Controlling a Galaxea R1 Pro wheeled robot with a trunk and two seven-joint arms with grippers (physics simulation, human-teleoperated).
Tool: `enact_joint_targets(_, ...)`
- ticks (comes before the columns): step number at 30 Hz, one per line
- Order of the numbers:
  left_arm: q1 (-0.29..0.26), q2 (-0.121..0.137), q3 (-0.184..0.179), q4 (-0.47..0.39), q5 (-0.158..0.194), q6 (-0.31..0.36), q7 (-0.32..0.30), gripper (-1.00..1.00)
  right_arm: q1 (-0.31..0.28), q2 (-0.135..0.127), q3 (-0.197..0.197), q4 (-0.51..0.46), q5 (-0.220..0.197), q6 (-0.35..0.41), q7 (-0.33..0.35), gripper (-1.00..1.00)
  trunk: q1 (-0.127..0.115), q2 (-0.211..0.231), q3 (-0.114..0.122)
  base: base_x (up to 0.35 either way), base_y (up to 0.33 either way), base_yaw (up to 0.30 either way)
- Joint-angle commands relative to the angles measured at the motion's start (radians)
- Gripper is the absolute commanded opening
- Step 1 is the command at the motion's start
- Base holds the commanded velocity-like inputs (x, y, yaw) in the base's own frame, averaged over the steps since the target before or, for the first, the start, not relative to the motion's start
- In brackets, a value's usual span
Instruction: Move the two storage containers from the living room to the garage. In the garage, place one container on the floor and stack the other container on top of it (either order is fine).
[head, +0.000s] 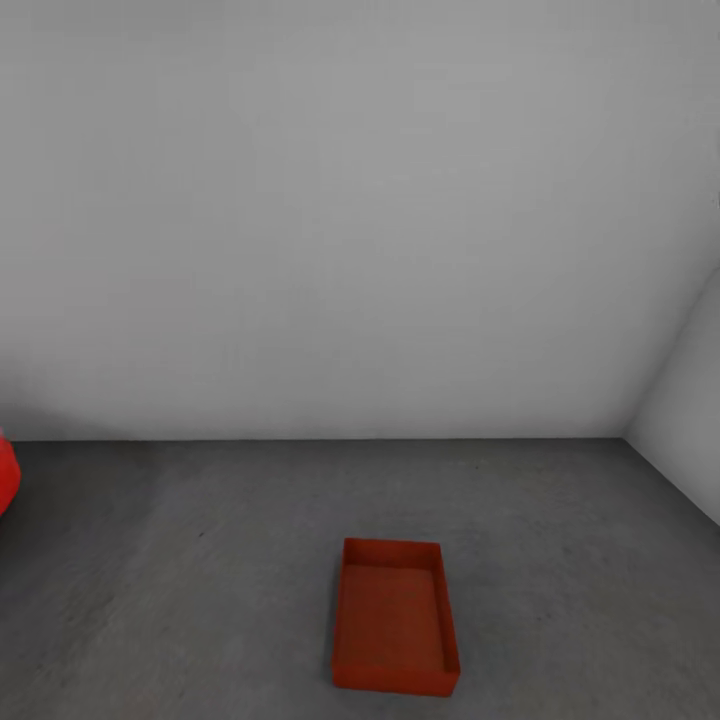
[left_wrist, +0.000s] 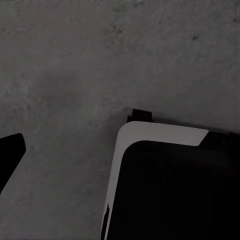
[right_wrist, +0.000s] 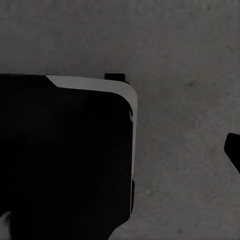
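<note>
One plain red-orange rectangular open-top storage container (head: 395, 617) sat empty on the dark grey mottled concrete floor (head: 200, 600) of the garage, well apart from the plain white wall (head: 350, 220). That looked like the first half done. A red-orange shape (head: 6, 474) at the head view's left edge might have been the second container; I could not tell. Stacking remained. Both wrist views looked down past the robot's black, white-edged base (left_wrist: 170, 190) to the concrete; whether either end effector was open, or gripped anything, could not be told.
</note>
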Motion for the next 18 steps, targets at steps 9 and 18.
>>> enact_joint_targets(9,-0.001,0.000,-0.009,0.000,0.007,-0.003,0.003,1.00,-0.001,0.001,0.008,0.003,-0.008,-0.006,0.002,1.00,0.000,-0.001,0.013,0.000,0.000,0.000)
enact_joint_targets(18,-0.001,0.000,-0.008,0.000,0.006,-0.003,0.003,1.00,-0.001,0.001,0.008,0.003,-0.008,-0.006,0.003,1.00,0.000,-0.001,0.028,0.000,0.000,0.000)
